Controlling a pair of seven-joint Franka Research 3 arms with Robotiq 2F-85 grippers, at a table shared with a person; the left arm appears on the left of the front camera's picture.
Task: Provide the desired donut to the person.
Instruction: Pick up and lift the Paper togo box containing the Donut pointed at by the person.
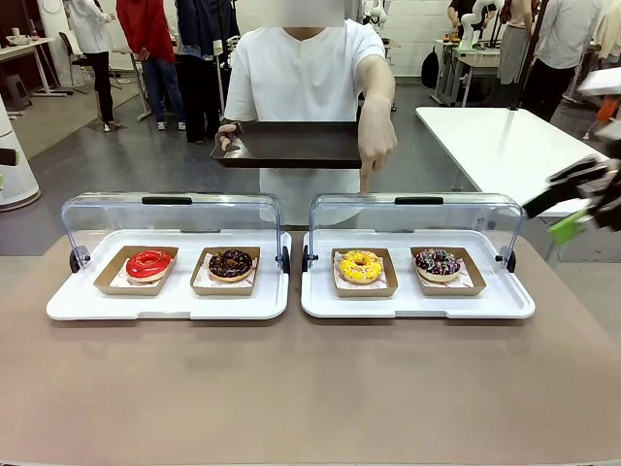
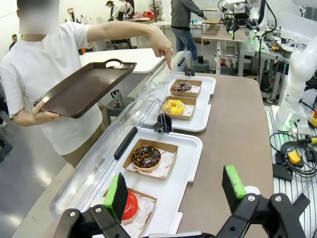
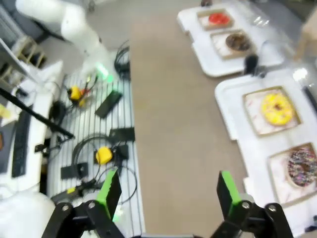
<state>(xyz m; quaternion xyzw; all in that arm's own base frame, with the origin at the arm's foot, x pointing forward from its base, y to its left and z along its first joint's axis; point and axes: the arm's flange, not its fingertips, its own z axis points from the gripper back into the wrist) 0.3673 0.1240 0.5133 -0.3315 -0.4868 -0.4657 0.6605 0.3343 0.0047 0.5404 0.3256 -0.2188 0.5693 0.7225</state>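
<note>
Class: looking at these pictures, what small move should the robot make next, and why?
Probably bring the open right end effector toward the yellow donut: the person's hand points down at it, its lid stands raised, and that arm looks nearest.

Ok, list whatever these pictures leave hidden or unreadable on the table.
- Front view: the right gripper is blurred and cut off by the picture's right edge.
- Left wrist view: the red donut is half hidden behind the left gripper's green pad.
- Right wrist view: motion blur smears the sprinkled donut at the right edge.
- Print on the donut papers is too small to read.
</note>
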